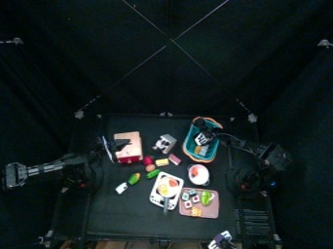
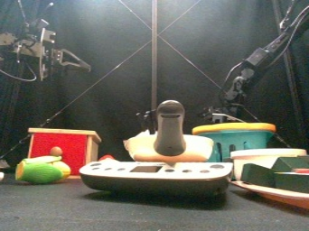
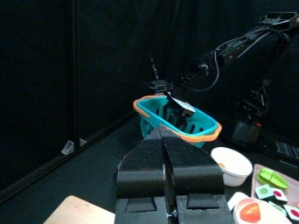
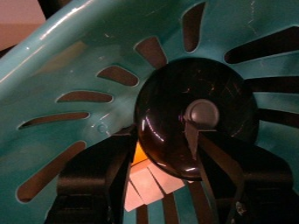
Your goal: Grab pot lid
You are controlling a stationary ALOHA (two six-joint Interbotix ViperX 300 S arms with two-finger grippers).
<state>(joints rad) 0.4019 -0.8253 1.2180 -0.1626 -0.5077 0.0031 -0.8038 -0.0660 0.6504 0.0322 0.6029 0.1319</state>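
The pot lid (image 4: 193, 109) is black and glossy with a round grey knob. It lies against the slotted wall of a teal basket (image 4: 82, 61). My right gripper (image 4: 181, 150) is down inside that basket (image 1: 208, 124) and open, with one jaw on each side of the lid's lower edge. From the left wrist view the basket (image 3: 158, 114) shows with the right arm reaching into it; the lid itself is hard to make out there. My left gripper (image 3: 169, 179) is shut on nothing, held above the table's left side (image 1: 93, 159).
A red-and-wood box (image 1: 128, 146) stands left of the basket. A white bowl (image 1: 198, 173) and trays of toy food (image 1: 166, 188) lie toward the front. In the front view a black upright handle (image 2: 169, 126) and a green toy (image 2: 42, 169) stand close.
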